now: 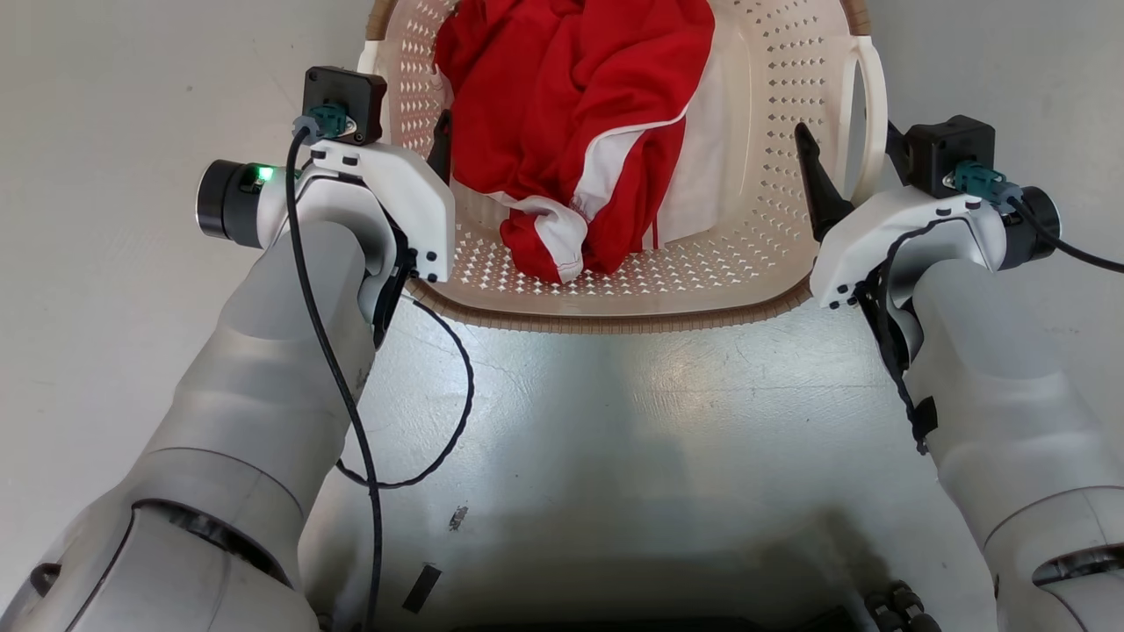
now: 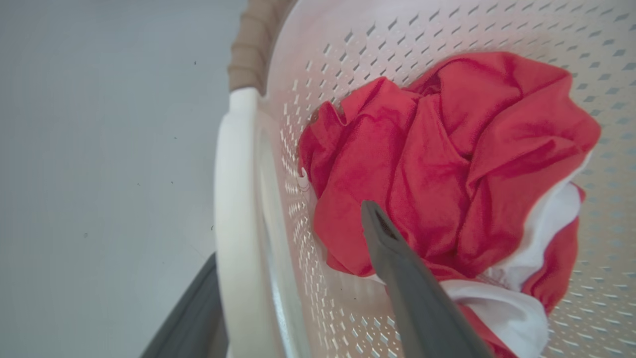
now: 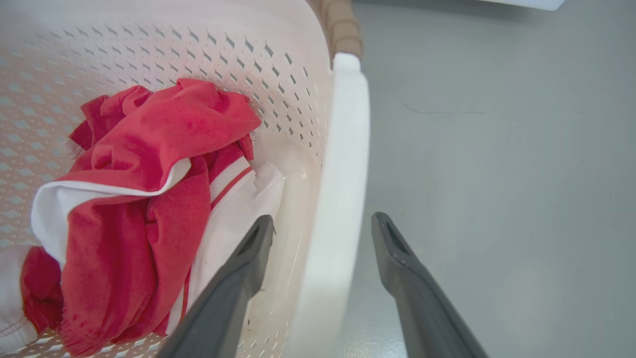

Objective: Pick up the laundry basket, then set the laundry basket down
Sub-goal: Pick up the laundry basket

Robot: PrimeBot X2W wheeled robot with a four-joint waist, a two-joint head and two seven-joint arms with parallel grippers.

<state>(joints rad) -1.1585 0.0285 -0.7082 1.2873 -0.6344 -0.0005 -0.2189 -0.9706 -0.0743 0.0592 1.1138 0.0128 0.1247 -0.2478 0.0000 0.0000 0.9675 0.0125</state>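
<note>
The laundry basket [image 1: 773, 132] is cream-white and perforated with a brown rim band, and sits at the top centre of the head view. A crumpled red and white garment [image 1: 571, 105] lies inside it. My left gripper [image 1: 413, 132] is open at the basket's left side. In the left wrist view one finger [image 2: 397, 258] is inside the basket wall and the other outside the white loop handle [image 2: 233, 199]. My right gripper [image 1: 847, 136] is open too, and its fingers [image 3: 248, 258] straddle the right handle [image 3: 343, 174] with gaps on both sides.
Grey floor [image 1: 615, 421] surrounds the basket on all sides. A black cable [image 1: 457, 412] loops from my left forearm over the floor. The dark edge of my base [image 1: 615, 614] lies along the bottom. A pale object's edge [image 3: 521, 2] shows far off.
</note>
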